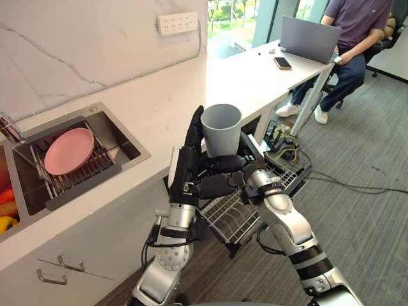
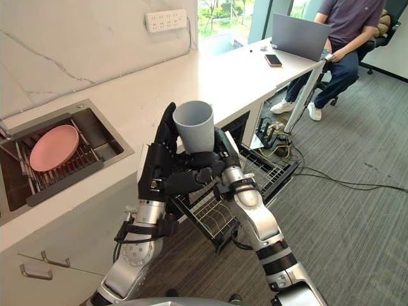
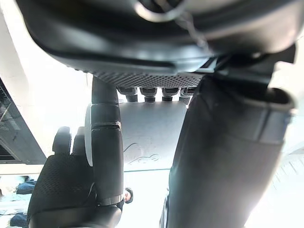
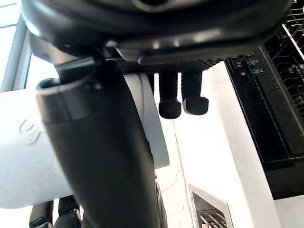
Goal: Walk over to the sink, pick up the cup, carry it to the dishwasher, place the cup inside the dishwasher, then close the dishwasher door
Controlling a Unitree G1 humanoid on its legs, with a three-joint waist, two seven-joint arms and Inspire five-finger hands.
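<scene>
Closest in, raised high under the head camera: grey cup (image 1: 221, 129), upright, mouth open upward, empty as far as can be seen. Clear of the sink, clear of the worktop too, carried in the air.

A hand at either side. Right hand (image 1: 223, 167) wrapped about the cup's lower part, fingers (image 4: 170, 100) curled round beneath and thumb laid along the wall; bears the weight, by the look of it. Left hand (image 1: 187, 169) on the cup's other side, fingers (image 1: 195, 127) straight and pressed together, standing flat up the wall toward the rim; fully open, letting go as the right hand takes the cup over. Left thumb: pressing or merely lying alongside, cannot tell.

Straight below the cup: pulled-out wire rack (image 1: 229, 220) of the open dishwasher, with a darker lower rack (image 1: 290, 173) below and to the right of the cup. Held this high, likely, to clear the rack rims before any descent. Looks near the end of the carry; placing and door-closing not yet done. Calls next for a slow lowering into a free bay, cup kept steady, then a release without snagging on the wires.

Left of the cup and well apart: sink (image 1: 127, 150) sunk in the worktop (image 1: 166, 95), pink plate (image 1: 69, 150) lying on a drain rack inside. Beyond the cup, far off: person (image 1: 357, 25) seated at a laptop (image 1: 309, 38), phone (image 1: 282, 62) next to it.
</scene>
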